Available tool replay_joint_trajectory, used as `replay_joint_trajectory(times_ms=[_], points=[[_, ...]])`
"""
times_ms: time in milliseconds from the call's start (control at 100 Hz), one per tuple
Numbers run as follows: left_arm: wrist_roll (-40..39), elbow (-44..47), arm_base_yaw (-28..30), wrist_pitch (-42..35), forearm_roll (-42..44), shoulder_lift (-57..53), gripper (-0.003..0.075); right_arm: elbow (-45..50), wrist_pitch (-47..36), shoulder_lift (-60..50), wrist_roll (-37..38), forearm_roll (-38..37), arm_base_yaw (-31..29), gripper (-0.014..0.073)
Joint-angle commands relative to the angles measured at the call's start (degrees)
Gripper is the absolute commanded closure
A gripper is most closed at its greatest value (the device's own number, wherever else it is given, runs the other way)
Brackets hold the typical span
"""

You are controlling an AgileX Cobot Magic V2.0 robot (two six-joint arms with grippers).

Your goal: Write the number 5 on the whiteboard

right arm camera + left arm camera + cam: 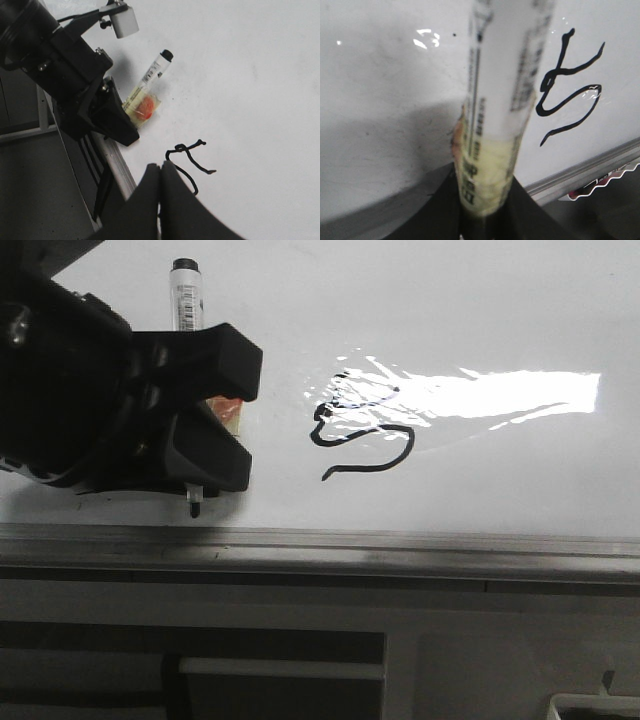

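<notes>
— Looking from the left: what has the left gripper [205,430] got?
— Its jaws clamp a marker [186,295], tip near the whiteboard [500,300] rail.
— And the number 5 [362,430]?
— Right of them, apart. The right gripper [160,200] has its jaws pressed together, empty, beside it.

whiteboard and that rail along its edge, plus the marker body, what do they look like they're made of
The whiteboard: a glossy white coated panel, judging by the sharp glare patch; the core cannot be told. The edge rail: probably brushed grey metal, with a dull linear sheen. The marker in the left pincer: seemingly white plastic with a printed label and a black end, wrapped lower down in yellowish tape.
</notes>
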Motion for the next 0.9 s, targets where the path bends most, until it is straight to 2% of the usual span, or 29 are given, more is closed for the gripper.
replay_joint_trajectory(times_ms=[0, 890], points=[[-0.5, -0.9, 0.5, -4.7, -1.6, 0.6, 0.0741, -1.6, -6.3, -0.5, 0.1, -0.6, -0.3, 0.0657], [-0.5, -0.9, 0.5, -5.7, -2.5, 0.6, 0.0741, -1.6, -7.5, -0.5, 0.1, -0.6, -0.3, 0.0657]])
